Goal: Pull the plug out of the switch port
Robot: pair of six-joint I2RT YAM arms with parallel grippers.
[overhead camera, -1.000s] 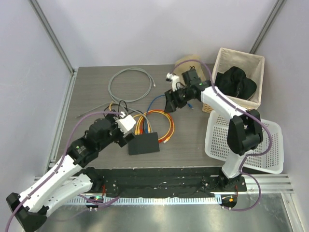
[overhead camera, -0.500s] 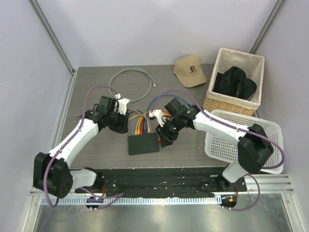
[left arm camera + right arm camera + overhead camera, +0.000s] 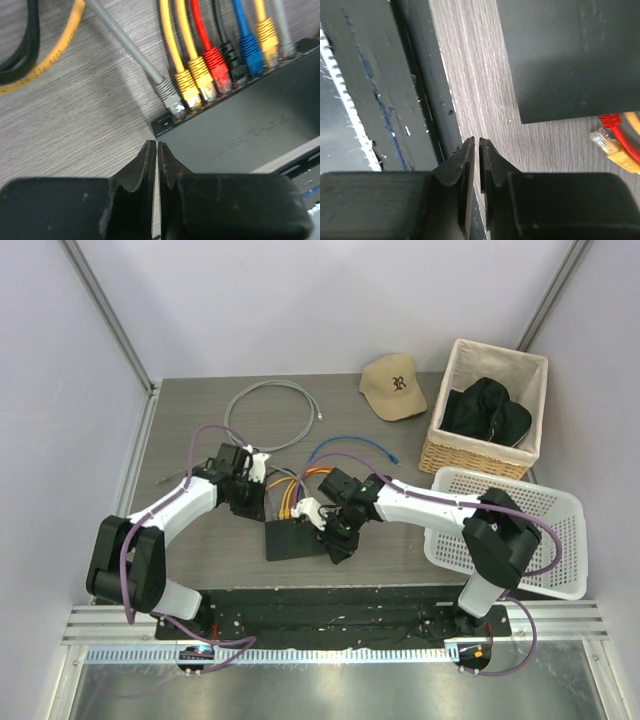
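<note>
Grey wood surface [image 3: 180, 440]; switch [image 3: 296, 539] lies front centre, coloured plugs [image 3: 215, 61] seated along its far side. Both arms came in to it within last second. Now left hand [image 3: 157, 149] pressed together, empty, just before grey plug [image 3: 168, 96]. Likewise right hand [image 3: 475, 145], empty, beside switch corner. No plug out yet; I judge hands must spread first.

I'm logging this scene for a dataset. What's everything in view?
switch: one, black, table centre
plugs: eight; grey, yellow, red, black, blue; in the switch's ports
grey cable: one, coiled, far left
blue cable: one, loose, centre
cap: one, tan, far side
wicker basket: one, far right, holds a black garment
white basket: one, right edge
left gripper: black, shut, by the plugs
right gripper: black, shut, beside the switch
</note>
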